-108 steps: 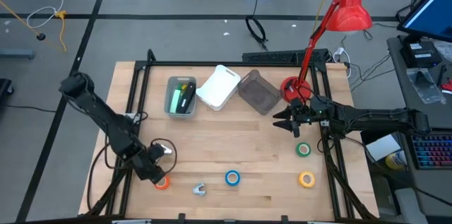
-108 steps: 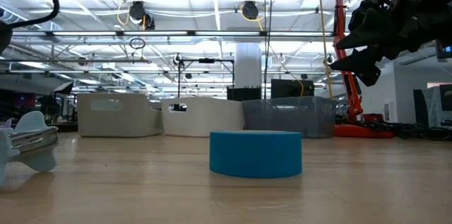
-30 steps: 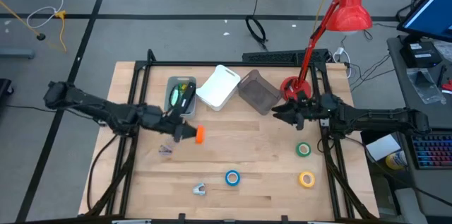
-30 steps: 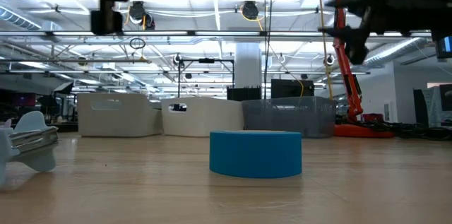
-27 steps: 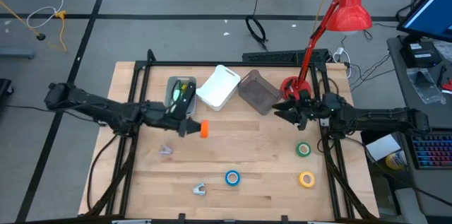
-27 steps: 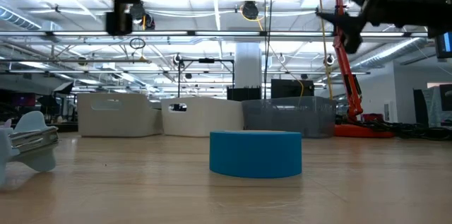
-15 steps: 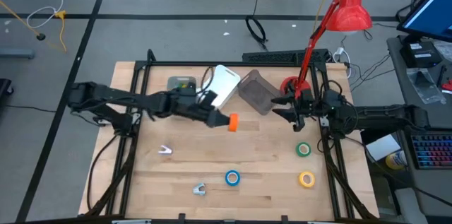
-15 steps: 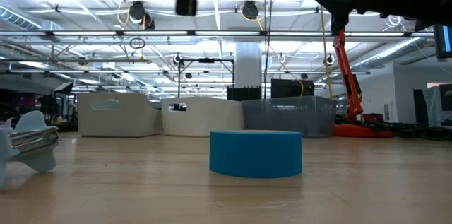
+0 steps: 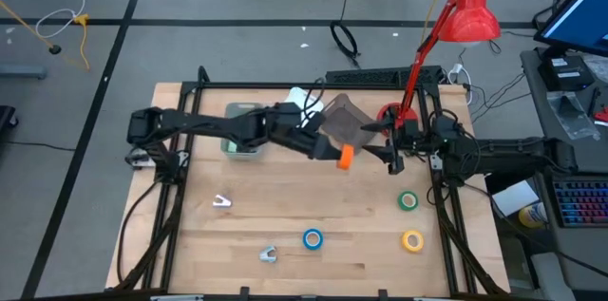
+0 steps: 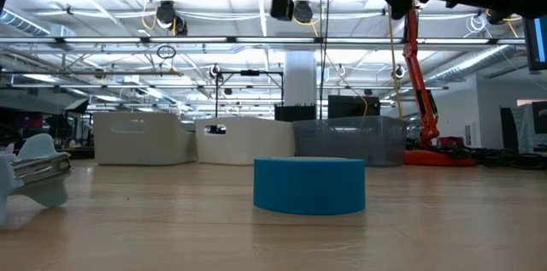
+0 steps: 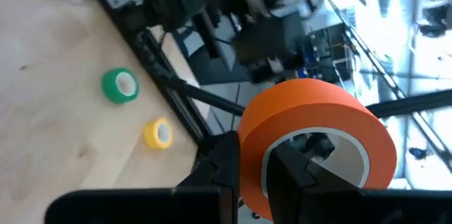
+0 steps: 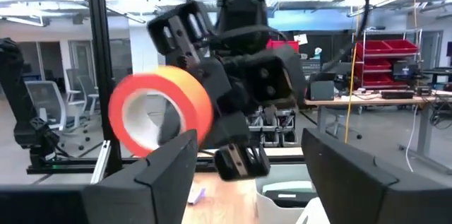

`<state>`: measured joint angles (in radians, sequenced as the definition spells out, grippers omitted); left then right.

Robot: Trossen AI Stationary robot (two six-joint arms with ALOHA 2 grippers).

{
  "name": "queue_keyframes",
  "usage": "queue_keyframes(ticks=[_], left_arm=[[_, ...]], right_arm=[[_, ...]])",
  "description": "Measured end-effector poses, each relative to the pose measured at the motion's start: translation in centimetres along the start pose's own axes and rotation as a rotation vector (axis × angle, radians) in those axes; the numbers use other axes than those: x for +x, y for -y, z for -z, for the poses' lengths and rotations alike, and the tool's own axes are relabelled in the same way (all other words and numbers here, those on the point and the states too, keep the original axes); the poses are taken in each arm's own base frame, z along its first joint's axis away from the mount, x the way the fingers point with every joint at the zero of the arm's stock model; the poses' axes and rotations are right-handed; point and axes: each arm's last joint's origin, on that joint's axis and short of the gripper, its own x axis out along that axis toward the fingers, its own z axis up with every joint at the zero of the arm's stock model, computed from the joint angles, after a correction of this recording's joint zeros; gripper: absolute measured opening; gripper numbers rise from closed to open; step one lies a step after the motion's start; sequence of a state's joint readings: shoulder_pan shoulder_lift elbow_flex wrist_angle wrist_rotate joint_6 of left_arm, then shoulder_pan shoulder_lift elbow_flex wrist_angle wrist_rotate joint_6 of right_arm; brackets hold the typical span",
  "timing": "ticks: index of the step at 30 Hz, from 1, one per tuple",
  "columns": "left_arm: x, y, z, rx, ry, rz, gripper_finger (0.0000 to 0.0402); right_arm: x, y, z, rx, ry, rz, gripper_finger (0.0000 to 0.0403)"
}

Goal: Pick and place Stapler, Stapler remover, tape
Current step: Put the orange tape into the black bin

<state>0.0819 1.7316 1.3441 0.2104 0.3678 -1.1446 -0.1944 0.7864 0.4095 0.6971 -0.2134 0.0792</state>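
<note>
My left gripper (image 9: pixel 334 152) reaches across the table's middle, high above it, shut on the orange tape roll (image 9: pixel 347 157). It hangs in front of the grey bin (image 9: pixel 344 122). The right gripper (image 9: pixel 391 149) is open and faces it from the right, a short way off; its wrist view shows the orange roll (image 12: pixel 161 109) ahead of its spread fingers. The blue roll (image 9: pixel 313 238) lies flat on the table near its near edge, as does the yellow roll; the green roll (image 9: pixel 408 201) lies farther back. A staple remover (image 9: pixel 269 254) lies left of the blue roll. My left gripper pinches the orange roll's wall (image 11: pixel 253 155), one finger (image 11: pixel 291 171) inside the white core and one (image 11: pixel 222 164) outside. The fingers come level from the table's left. The roll is lifted clear, standing on edge beyond the fingertips.
Along the far side stand a green bin (image 9: pixel 241 140), partly under the left arm, a white bin (image 9: pixel 302 102) and the grey bin. A red desk lamp (image 9: pixel 472 7) rises from the far right. A small silver object (image 9: pixel 221 201) lies on the left.
My left gripper has carried the orange roll, still held, up and toward the table's right and far side, from the near left part of the table to just in front of the grey bin, close to the right gripper. The other rolls have stayed where they were.
</note>
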Motion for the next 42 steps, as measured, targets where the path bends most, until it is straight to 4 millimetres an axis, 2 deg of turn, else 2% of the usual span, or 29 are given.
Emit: queue_keyframes(ticks=[5, 15, 22, 30, 35, 42], left_arm=[[0.5, -0.8, -0.6, -0.054, 0.008, -0.022, 0.0039], [0.4, -1.2, -1.3, -0.098, 0.039, -0.032, 0.0039], [0.4, -1.7, -1.5, -0.111, 0.044, -0.055, 0.0039], [0.4, -1.8, -1.4, -0.107, 0.034, -0.068, 0.0039], [0.4, -2.0, -1.3, -0.113, 0.016, -0.091, 0.0039], [0.3, -2.2, -1.4, -0.111, 0.012, -0.1, 0.0039]], right_arm=[[0.1, 0.0, 0.0, -0.025, -0.021, 0.001, 0.0258], [0.4, 0.1, 0.5, -0.054, -0.053, 0.004, 0.0254], [2.5, 0.5, 0.1, -0.066, -0.094, -0.018, 0.0254], [3.1, 0.5, 0.0, -0.072, -0.122, -0.049, 0.0251], [3.1, 0.5, 0.0, -0.074, -0.124, -0.048, 0.0217], [3.1, 0.5, 0.0, -0.084, -0.126, -0.048, 0.0122]])
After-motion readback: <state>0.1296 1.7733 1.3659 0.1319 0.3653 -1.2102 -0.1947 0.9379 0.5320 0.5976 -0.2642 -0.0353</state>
